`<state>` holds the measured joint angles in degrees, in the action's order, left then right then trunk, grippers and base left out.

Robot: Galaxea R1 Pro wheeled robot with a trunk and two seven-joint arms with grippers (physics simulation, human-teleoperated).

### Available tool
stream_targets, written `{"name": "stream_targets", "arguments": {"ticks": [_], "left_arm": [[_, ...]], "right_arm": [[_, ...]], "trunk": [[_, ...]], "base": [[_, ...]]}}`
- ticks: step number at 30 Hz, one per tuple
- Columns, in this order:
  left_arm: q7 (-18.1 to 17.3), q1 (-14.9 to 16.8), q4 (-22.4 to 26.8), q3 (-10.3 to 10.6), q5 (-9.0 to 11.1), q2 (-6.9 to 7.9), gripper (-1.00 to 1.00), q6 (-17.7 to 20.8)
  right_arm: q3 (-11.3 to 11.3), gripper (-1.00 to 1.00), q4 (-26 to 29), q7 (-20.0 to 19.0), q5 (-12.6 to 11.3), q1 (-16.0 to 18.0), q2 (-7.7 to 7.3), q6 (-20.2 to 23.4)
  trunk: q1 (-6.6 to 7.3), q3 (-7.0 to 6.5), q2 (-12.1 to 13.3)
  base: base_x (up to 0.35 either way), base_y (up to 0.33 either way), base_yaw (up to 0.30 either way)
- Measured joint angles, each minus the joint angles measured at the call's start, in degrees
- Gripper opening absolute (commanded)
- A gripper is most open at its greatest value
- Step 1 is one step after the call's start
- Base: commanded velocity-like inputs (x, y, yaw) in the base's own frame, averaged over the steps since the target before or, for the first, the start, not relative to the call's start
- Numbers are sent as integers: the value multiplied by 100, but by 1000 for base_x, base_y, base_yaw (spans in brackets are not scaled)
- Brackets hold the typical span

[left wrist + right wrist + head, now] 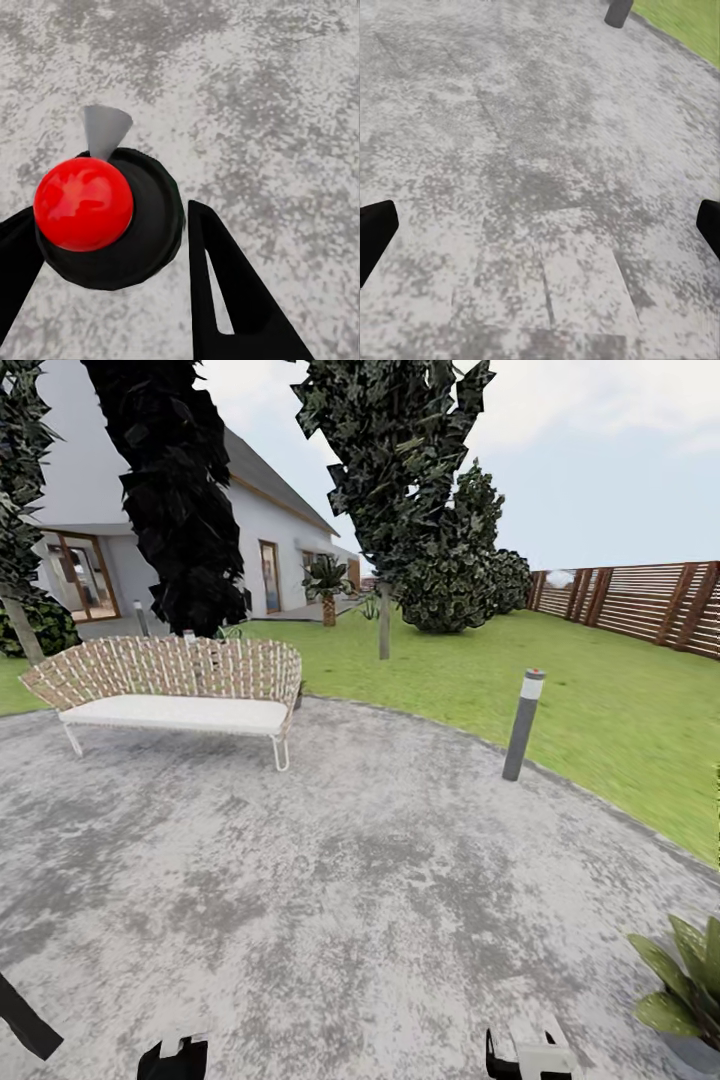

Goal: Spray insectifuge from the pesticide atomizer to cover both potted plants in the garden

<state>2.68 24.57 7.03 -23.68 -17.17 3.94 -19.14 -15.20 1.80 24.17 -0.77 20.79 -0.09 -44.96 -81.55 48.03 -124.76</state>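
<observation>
Head view: a potted plant [685, 985] sits near right on the paving [350, 880]; no atomizer seen. Right gripper [540, 225] is spread wide, left gripper [112, 285] has a red-topped object between its fingers. That light, slick bottle probably wants a mid-body grip.

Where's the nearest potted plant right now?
In the head view, a potted plant sits at the lower right edge, on the paved circle, beyond the right gripper.
</observation>
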Motion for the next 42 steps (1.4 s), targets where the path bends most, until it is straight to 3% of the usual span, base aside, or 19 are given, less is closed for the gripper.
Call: {"name": "stream_targets", "arguments": {"ticks": [19, 29, 33, 42], "left_arm": [[-4, -1, 0, 5, -6, 2, -100, -5], [-6, -8, 1, 1, -15, 2, -100, -1], [1, -9, 1, 0, -16, 7, -100, 3], [2, -10, 0, 4, -15, 9, -100, 1]], "right_arm": [[-5, 100, -7, -8, 4, 0, 0, 8], [-6, 100, 9, -6, -3, 0, 14, 6], [-8, 100, 4, -4, -1, 0, 117, 3], [4, 100, -5, -5, 4, 1, 148, -1]], "trunk": [[0, 53, 0], [0, 70, 0], [0, 70, 0], [1, 70, 0]], "base": [[240, 223, -249], [240, 223, -23], [242, 165, 0], [291, -61, 0]]}}
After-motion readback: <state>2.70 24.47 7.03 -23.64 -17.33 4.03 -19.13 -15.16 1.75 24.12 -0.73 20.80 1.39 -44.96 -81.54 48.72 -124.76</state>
